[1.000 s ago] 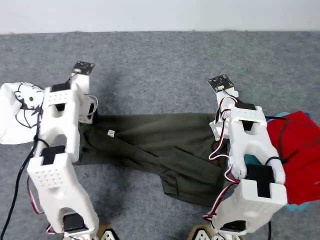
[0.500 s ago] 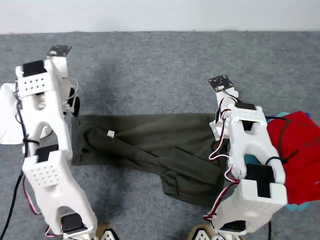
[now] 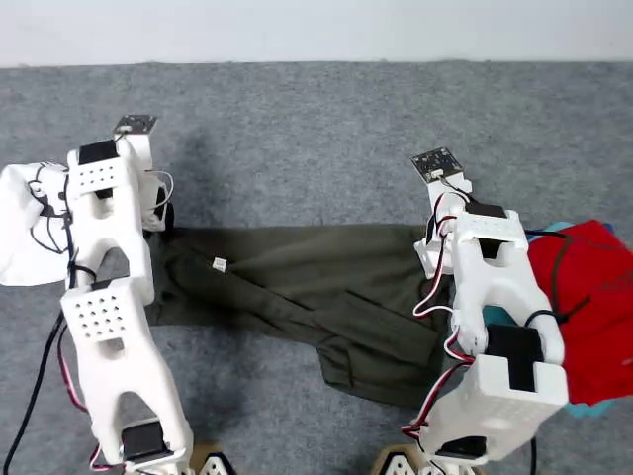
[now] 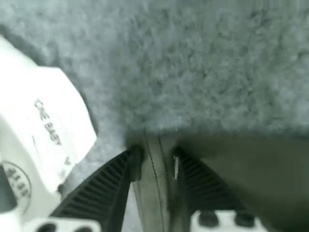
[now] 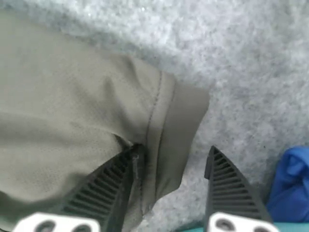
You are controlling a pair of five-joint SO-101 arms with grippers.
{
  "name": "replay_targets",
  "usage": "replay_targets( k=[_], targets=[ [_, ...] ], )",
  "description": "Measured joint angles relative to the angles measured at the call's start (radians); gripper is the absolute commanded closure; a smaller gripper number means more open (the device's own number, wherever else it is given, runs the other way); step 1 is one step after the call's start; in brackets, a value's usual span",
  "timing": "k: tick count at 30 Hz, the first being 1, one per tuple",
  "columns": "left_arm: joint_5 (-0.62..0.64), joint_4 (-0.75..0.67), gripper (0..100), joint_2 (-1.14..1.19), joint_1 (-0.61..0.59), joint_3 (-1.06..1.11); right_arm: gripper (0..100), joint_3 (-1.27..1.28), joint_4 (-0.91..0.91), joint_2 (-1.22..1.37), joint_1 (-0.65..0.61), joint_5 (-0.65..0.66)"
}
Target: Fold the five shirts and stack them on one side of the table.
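Olive shirt (image 3: 297, 282) flat on grey table (image 3: 326, 129). Left hand (image 4: 155, 153) straddles shirt's hem corner; right hand (image 5: 172, 153) partly open, straddling shirt's opposite edge.

Olive shirt (image 3: 297, 282) ends hidden under left arm (image 3: 109, 247), right arm (image 3: 495, 287); red shirt (image 3: 593, 297), white shirt (image 3: 20, 228) cut by picture edges.

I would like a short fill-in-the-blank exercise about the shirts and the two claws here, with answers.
1. The left claw is ___ on the olive shirt's edge.
2. The right claw is ___, one finger over that shirt.
3. The red shirt lies beside the ___ arm.
4. The crumpled shirt beside the left arm is ___.
Answers: partly open; open; right; white.
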Motion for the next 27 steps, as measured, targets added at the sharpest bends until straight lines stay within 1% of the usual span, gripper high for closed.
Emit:
replay_targets(
  k=[9,14,17,19,23,27],
  targets=[
    [0.006,0.000,88,0.186,0.006,-0.381,79.0,0.000,0.005,0.000,-0.006,0.000],
    [0.008,0.071,88,0.233,0.003,-0.517,78.8,0.000,0.006,0.000,-0.006,0.000],
    [0.034,0.155,88,0.235,0.003,-0.621,78.7,-0.006,0.084,-0.021,-0.025,0.000],
    [0.044,0.176,88,0.233,0.003,-0.690,78.6,-0.008,0.161,-0.069,-0.066,0.002],
    [0.048,0.189,88,0.204,0.003,-0.713,78.6,-0.008,0.265,-0.212,-0.130,0.002],
    [0.048,0.189,88,0.135,0.003,-0.611,78.6,-0.008,0.345,-0.377,-0.181,0.020]
  ],
)
